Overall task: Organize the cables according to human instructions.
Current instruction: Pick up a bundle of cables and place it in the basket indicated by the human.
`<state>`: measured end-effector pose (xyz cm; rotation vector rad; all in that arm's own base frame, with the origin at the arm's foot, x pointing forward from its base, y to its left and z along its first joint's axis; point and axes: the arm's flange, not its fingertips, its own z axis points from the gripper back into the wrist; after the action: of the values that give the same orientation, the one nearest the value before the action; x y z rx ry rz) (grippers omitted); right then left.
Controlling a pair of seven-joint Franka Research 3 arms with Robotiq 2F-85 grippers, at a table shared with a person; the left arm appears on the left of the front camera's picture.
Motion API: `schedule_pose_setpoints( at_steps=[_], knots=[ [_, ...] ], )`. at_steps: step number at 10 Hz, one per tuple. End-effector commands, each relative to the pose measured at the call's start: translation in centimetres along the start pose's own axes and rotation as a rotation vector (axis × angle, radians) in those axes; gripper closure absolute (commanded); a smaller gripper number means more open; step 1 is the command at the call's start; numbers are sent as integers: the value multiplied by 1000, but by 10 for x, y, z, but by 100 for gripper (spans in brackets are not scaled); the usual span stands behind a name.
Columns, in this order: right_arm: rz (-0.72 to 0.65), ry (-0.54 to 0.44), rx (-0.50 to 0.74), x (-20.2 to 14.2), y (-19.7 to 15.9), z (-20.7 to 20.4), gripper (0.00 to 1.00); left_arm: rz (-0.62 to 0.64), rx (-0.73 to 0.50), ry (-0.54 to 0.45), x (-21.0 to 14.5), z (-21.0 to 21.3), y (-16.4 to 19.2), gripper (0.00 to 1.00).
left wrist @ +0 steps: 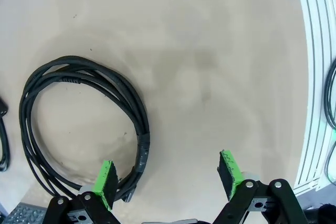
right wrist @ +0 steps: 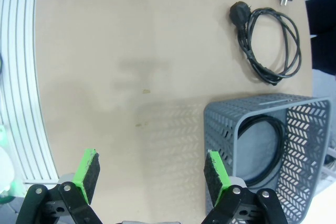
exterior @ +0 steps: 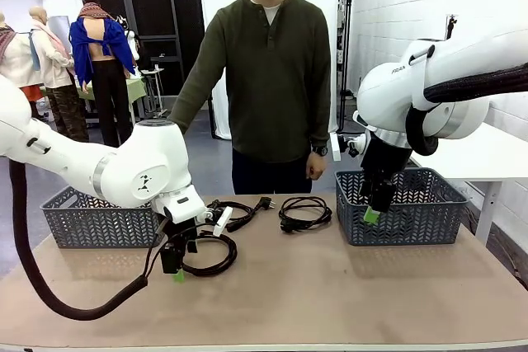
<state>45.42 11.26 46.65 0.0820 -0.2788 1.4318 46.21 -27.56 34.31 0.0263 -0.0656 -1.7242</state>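
Three cables lie on the tan table. The nearest cable point(exterior: 211, 256) point(left wrist: 84, 119) is a round black coil, and my left gripper point(exterior: 176, 268) point(left wrist: 168, 177) hangs open just above its edge, one green pad point(left wrist: 105, 182) over the loops. A second cable point(exterior: 238, 212) lies behind it. The third cable point(exterior: 304, 213) point(right wrist: 273, 43) rests mid-table. One more cable point(right wrist: 261, 120) sits coiled inside the right basket point(exterior: 412, 224) point(right wrist: 220, 119). My right gripper point(exterior: 373, 210) point(right wrist: 152, 174) is open and empty, hovering beside that basket. The human point(exterior: 268, 80) stands at the far side, one arm held out toward the left basket, the other down.
A second grey basket point(exterior: 82, 228) stands at the table's left. The table's near edge has a metal rail point(left wrist: 315, 77) point(right wrist: 21, 77). Bare tabletop stretches between the baskets in front of the cables.
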Motion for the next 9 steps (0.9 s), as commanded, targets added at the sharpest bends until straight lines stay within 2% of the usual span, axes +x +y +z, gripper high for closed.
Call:
schedule_pose_setpoints(
  at_steps=[1,9],
  knots=[
    [-9,5,-3,2,-2,0,0,-11,12,7,-2,-7,14,0],
    [-9,5,-3,2,-2,0,0,-14,-2,-5,-7,-30,32,0]
  ],
)
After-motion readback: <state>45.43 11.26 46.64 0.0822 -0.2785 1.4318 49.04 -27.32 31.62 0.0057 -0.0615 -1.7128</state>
